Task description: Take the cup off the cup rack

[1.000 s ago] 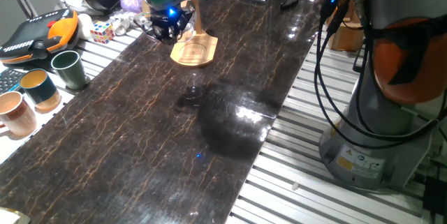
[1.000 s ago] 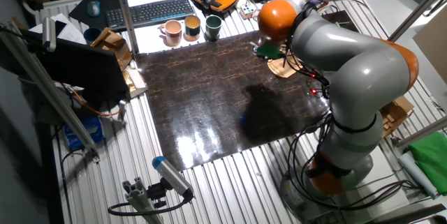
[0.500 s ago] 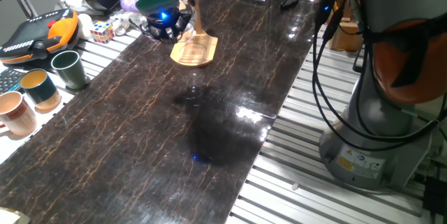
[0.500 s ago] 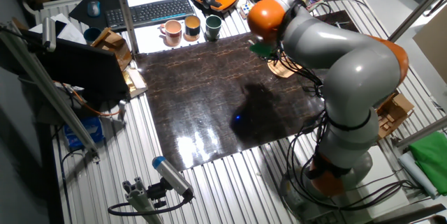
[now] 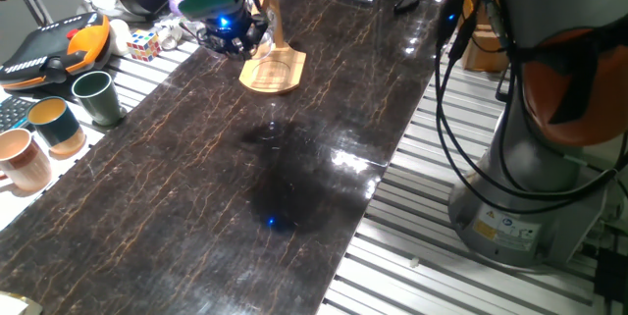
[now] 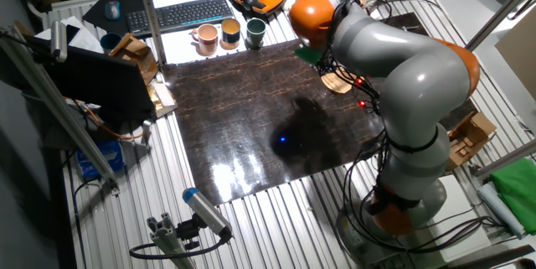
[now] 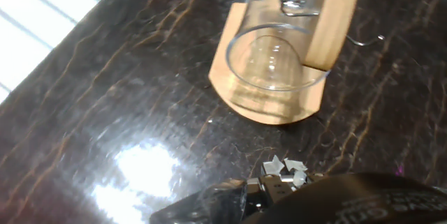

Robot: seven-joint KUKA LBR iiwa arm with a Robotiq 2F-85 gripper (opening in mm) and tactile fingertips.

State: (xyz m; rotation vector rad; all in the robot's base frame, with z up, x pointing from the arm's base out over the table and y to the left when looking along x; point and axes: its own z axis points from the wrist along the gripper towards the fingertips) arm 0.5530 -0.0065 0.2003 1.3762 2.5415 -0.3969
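Clear cup (image 7: pixel 274 60) on wooden cup rack (image 7: pixel 269 95); end effector (image 5: pixel 228 32) closed.

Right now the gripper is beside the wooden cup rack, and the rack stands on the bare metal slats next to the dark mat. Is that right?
Not quite. The gripper is beside the cup rack, but the rack stands on the dark marbled mat itself, not on the metal slats. The one fixed view shows this.

Grey arm (image 6: pixel 419 59) with orange joints (black cables).
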